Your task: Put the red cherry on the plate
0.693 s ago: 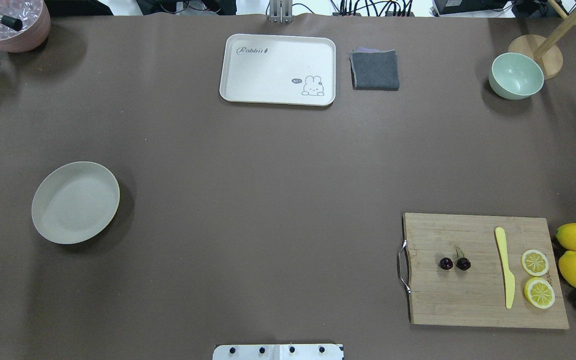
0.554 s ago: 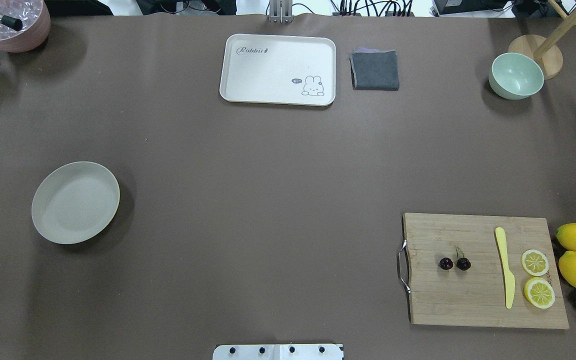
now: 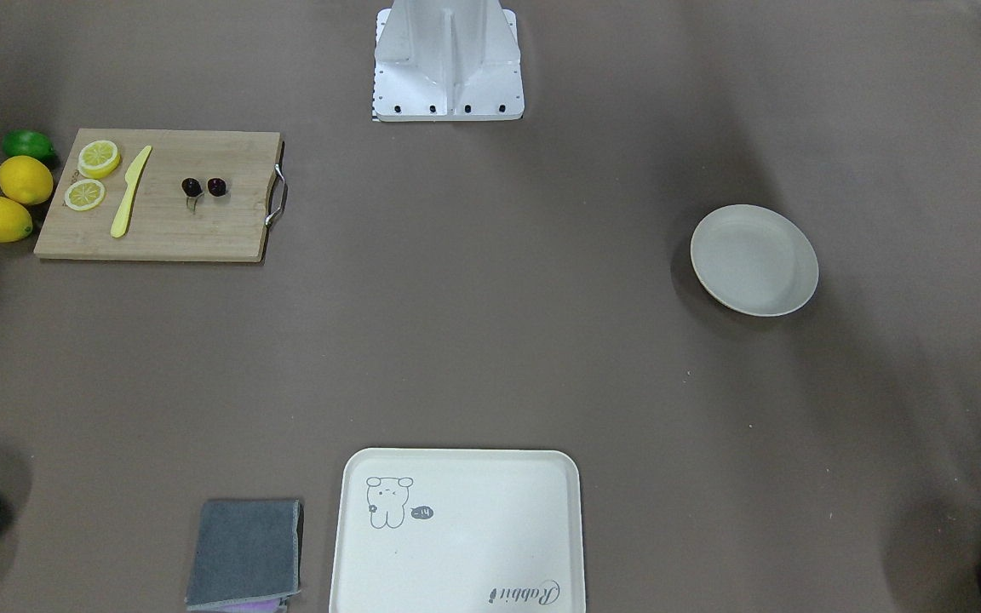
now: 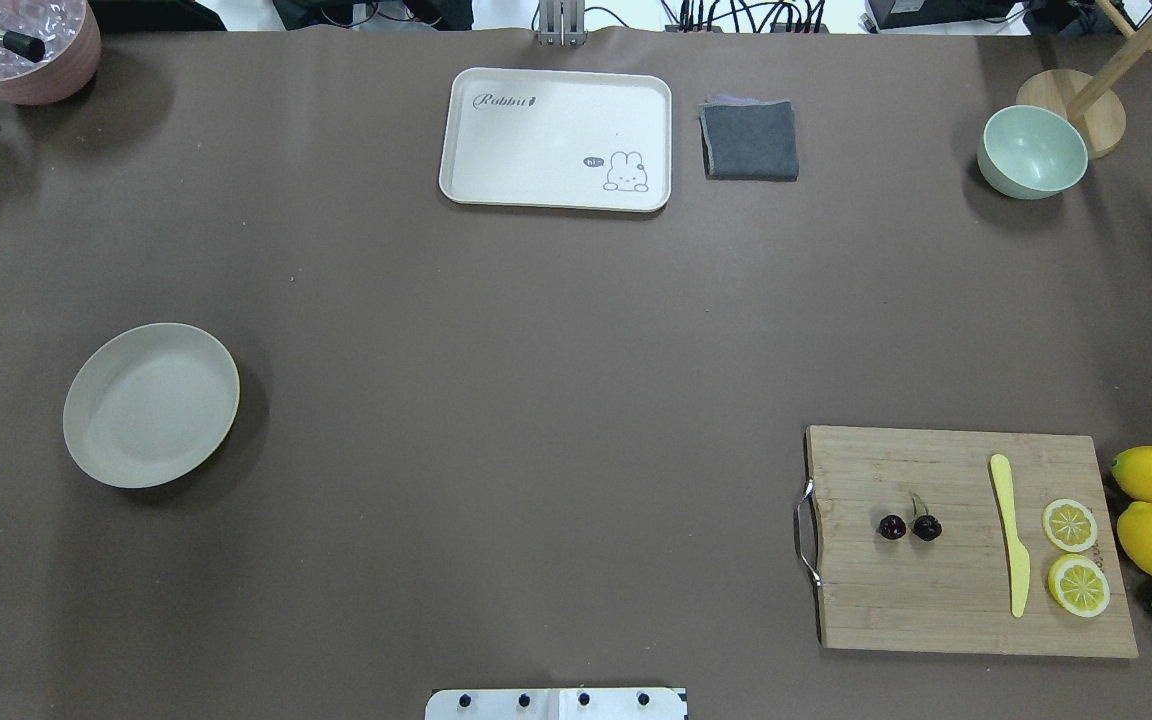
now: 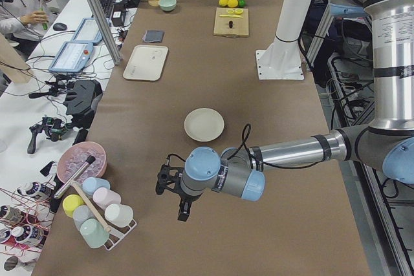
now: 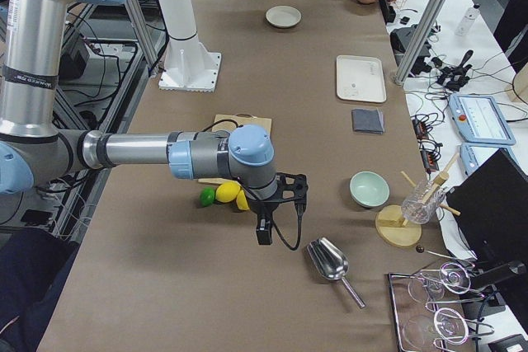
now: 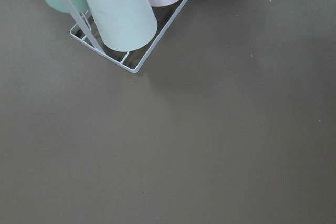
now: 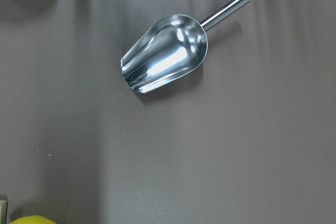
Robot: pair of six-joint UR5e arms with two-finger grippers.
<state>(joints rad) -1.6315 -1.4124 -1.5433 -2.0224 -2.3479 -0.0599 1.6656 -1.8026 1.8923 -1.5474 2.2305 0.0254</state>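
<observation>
Two joined dark fruits, the red cherry (image 4: 909, 524), lie on the cutting board (image 4: 936, 600) at about four o'clock in the overhead view, beside the knife (image 4: 1010, 535). The plate (image 4: 151, 405) sits at nine o'clock, well apart. The left gripper (image 5: 184, 212) hangs near a cup rack (image 7: 113, 30) and the right gripper (image 6: 263, 233) near a scoop (image 8: 165, 53). Both seem to point downward, and both are open.

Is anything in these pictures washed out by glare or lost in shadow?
Right wrist view: bright glare inside the metal scoop. Overhead view: even light; the plate casts a soft dark shadow to its right, and the red cherry is sharp but tiny. Front-facing view: broad dim patches lie across the table around the plate.
</observation>
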